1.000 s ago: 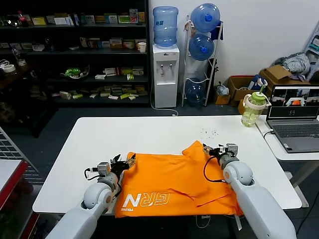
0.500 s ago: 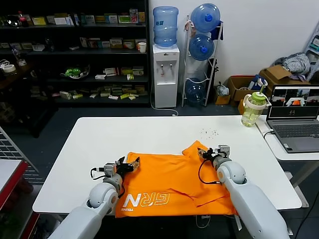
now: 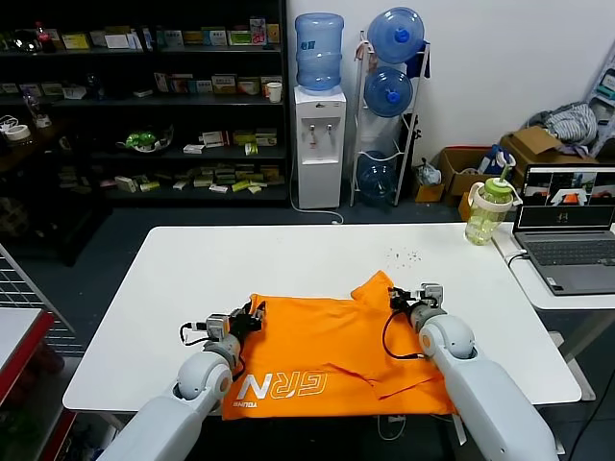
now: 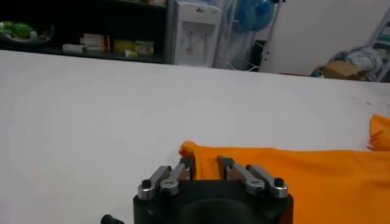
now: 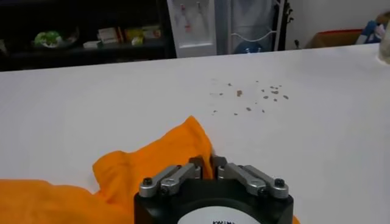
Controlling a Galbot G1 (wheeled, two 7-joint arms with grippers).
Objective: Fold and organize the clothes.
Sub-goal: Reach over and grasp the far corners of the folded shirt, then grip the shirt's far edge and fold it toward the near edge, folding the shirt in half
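Note:
The bright orange T-shirt [image 3: 327, 351] lies flat on the white table [image 3: 288, 254], with pale lettering near the front edge. My left gripper [image 3: 253, 314] is at the shirt's far left corner. Its jaws are closed in on the fabric edge [image 4: 206, 159], which fills the gap between them. My right gripper [image 3: 396, 297] is at the raised sleeve on the far right of the shirt. It is shut, with a thin fold of orange fabric [image 5: 206, 159] pinched between its fingers.
A green-lidded bottle [image 3: 487, 208] stands at the table's far right corner. An open laptop [image 3: 569, 230] sits on a side table to the right. Small dark crumbs [image 3: 404, 255] lie on the table beyond the sleeve. Shelves and water bottles stand behind.
My left gripper has moved right onto the shirt's corner and its fingers have closed in. My right gripper has shifted slightly left, still at the sleeve.

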